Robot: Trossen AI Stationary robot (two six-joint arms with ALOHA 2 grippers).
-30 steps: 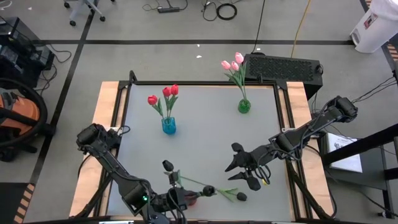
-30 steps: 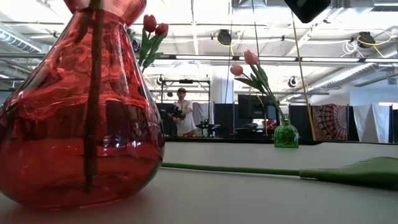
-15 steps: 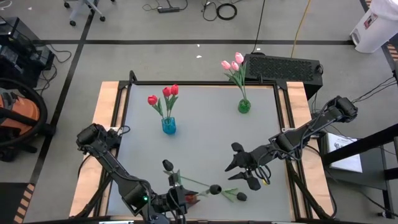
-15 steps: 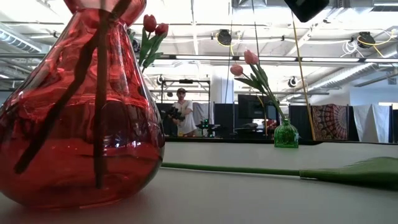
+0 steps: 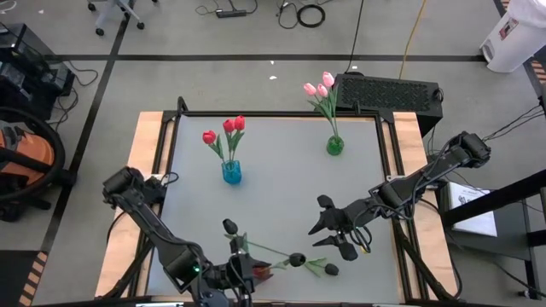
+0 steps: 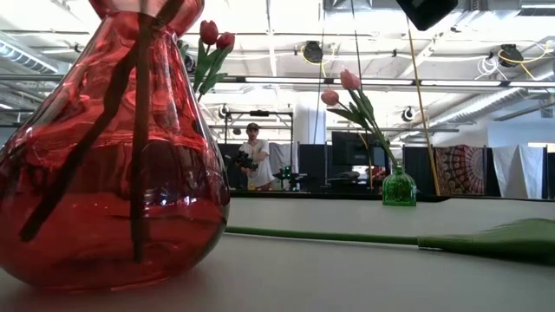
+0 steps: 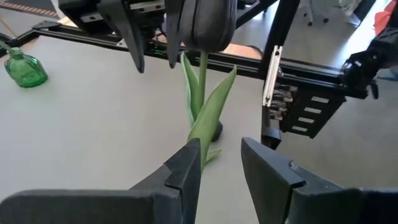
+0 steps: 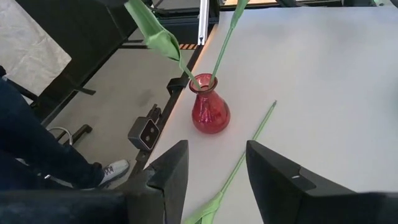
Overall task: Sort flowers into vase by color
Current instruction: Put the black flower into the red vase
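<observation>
At the near edge of the table stands the red vase [image 8: 210, 111], close to the low camera. Two black tulips stand in it: two dark stems cross inside the glass in the low view, and two green stems rise from its neck in the right wrist view. The left gripper [image 5: 243, 275] is high above this vase. Its fingers [image 7: 186, 167] are apart, with a clear gap, and hold nothing; a green leaf [image 7: 211, 112] of one tulip rises just in front of them.

The third black tulip [image 5: 329, 269] lies flat on the table, to the right of the red vase, its stem [image 6: 321, 234] stretching across the grey surface.

A little farther, over the right half of the table, hangs the right gripper [image 5: 334, 230]. Its jaws are partly open and empty.

Farther back, the blue vase [image 5: 231, 172] holds three red tulips [image 5: 229, 129]. At the far side, the green vase [image 5: 335, 146] holds three pink tulips [image 5: 320, 88].

Beyond the table, in the room, a person [image 6: 255, 156] stands.
</observation>
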